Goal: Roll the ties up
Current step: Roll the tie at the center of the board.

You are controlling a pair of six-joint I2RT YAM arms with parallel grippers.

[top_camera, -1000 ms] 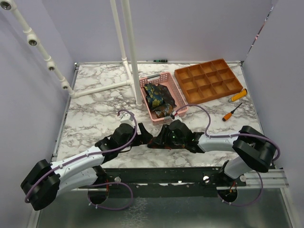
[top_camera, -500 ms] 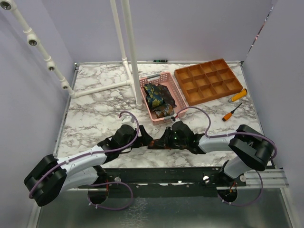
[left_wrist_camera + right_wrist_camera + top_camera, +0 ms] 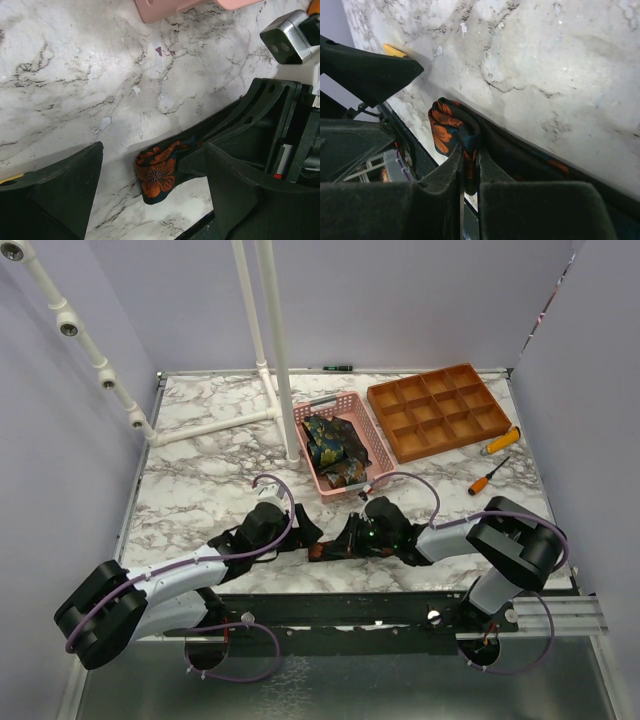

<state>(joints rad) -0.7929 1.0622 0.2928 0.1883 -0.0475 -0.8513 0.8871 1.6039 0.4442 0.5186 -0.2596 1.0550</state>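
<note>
Right gripper (image 3: 469, 165), jaws nipped on the folded end of the orange-flowered tie (image 3: 445, 127) lying just near-side of the pink basket (image 3: 380, 445): roll probably best kept tight and square, left gripper (image 3: 152, 165) wide alongside.

open: table (image 3: 200, 485) left | blocks: pink basket (image 3: 377, 443), white pole (image 3: 282, 370), maybe tray (image 3: 440, 410)

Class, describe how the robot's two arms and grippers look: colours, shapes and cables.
Both the left arm and right arm have pale grey links between bulky rounded black joints. A purple cable loops alongside each. The left gripper and right gripper are matte black, with broad wedge-shaped fingers.
</note>
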